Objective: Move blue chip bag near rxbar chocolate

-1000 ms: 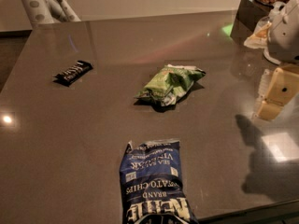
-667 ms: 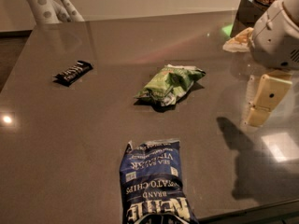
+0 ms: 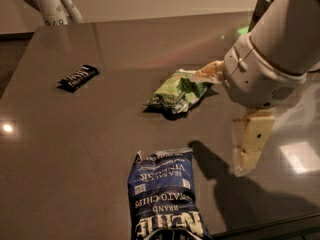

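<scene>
The hand (image 3: 247,159) hangs well above the desk (image 3: 75,149), midway down on the right side of the view. Nothing shows in its grasp, and it is wide open. Its shadow falls on the desk beside it.

To the left of the hand and nearer the camera lies the blue chip bag (image 3: 165,196), flat, apart from the hand, with its lower end at the desk's front edge. Beyond the hand, up and to the left, lies a crumpled green bag (image 3: 177,91). The rxbar chocolate (image 3: 78,77) is far to the left of the hand, well apart from both bags. A wide stretch of bare desk runs between it and the blue chip bag.

Since the earlier frames the hand has come in from the right edge toward the middle, while both bags and the bar lie as before.
</scene>
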### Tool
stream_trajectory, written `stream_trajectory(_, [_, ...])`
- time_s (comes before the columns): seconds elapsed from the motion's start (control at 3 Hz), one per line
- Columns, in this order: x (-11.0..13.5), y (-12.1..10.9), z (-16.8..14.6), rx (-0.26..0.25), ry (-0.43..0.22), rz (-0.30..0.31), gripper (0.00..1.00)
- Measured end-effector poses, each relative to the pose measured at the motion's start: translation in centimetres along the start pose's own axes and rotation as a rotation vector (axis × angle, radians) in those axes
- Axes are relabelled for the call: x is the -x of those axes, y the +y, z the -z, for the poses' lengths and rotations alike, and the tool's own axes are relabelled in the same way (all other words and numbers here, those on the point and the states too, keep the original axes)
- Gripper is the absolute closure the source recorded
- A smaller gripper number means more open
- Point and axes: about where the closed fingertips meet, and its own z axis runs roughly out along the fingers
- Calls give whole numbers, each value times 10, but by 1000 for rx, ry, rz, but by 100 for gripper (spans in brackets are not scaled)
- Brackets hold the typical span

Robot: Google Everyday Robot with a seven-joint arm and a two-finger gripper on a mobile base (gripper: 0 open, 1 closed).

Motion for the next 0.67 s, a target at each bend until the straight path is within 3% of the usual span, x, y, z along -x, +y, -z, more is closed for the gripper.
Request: stream_trajectory(0.67, [33,24,-40,103,-16,150,0])
